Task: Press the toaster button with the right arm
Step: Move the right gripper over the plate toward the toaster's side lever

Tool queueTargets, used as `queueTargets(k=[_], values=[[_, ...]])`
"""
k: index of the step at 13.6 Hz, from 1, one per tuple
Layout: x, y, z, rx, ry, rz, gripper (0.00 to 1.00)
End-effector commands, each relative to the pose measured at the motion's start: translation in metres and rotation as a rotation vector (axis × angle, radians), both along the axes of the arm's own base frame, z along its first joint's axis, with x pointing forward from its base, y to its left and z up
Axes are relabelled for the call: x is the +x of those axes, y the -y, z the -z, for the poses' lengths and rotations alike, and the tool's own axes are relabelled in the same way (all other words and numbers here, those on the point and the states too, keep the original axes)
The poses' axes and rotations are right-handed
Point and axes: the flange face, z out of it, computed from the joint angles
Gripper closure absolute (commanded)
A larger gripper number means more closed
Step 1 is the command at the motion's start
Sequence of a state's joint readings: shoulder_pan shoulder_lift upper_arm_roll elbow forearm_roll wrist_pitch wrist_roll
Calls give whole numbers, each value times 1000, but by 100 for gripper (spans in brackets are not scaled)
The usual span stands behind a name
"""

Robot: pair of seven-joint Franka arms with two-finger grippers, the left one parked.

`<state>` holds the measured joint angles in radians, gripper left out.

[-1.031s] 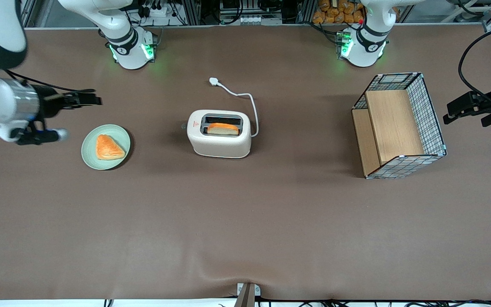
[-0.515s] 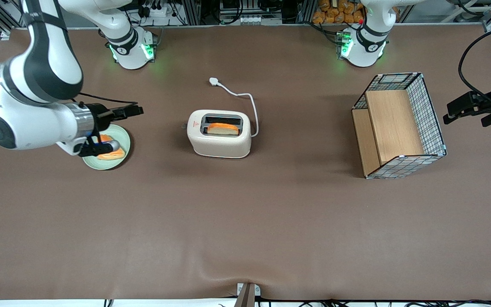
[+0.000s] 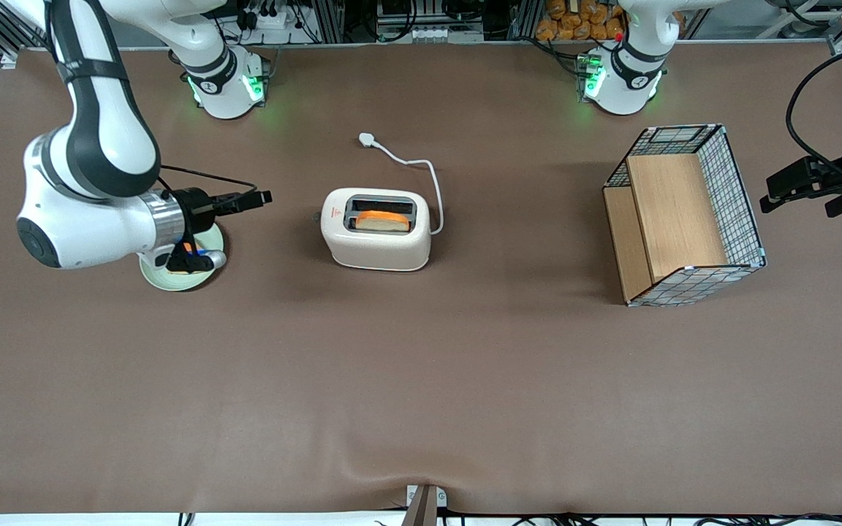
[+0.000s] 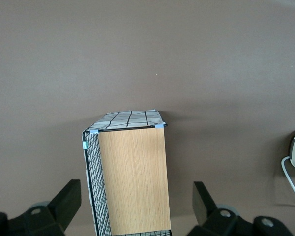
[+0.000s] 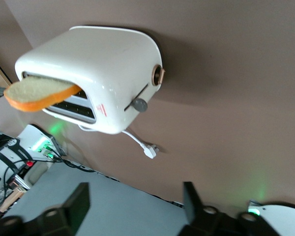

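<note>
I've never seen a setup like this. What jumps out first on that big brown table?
The big white right arm stands out, its gripper open, level with the toaster and pointing at its button. The cream toaster sits mid-table with a slice of bread poking from its slot. Toward the parked arm's end stands a wire basket with wooden panels.

right arm (image 3: 92, 183) is bent low at the elbow, wrist tilted, gripper (image 3: 256, 198) pointing slantwise down with fingers (image 5: 71, 206) spread apart.

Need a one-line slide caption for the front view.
Slim black gripper open above the table, short of the cream-white plastic toaster and its small grey button.
</note>
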<state>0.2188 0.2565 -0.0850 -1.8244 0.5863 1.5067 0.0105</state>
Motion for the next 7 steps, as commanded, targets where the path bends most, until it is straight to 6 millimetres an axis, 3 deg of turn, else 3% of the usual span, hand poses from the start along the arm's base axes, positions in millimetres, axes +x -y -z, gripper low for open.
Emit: queueTargets(k=[1, 3, 7], values=[[7, -4, 6, 16, 27, 40, 100], [11, -6, 11, 12, 45, 48, 100], [-1, -38, 24, 18, 58, 4, 100]])
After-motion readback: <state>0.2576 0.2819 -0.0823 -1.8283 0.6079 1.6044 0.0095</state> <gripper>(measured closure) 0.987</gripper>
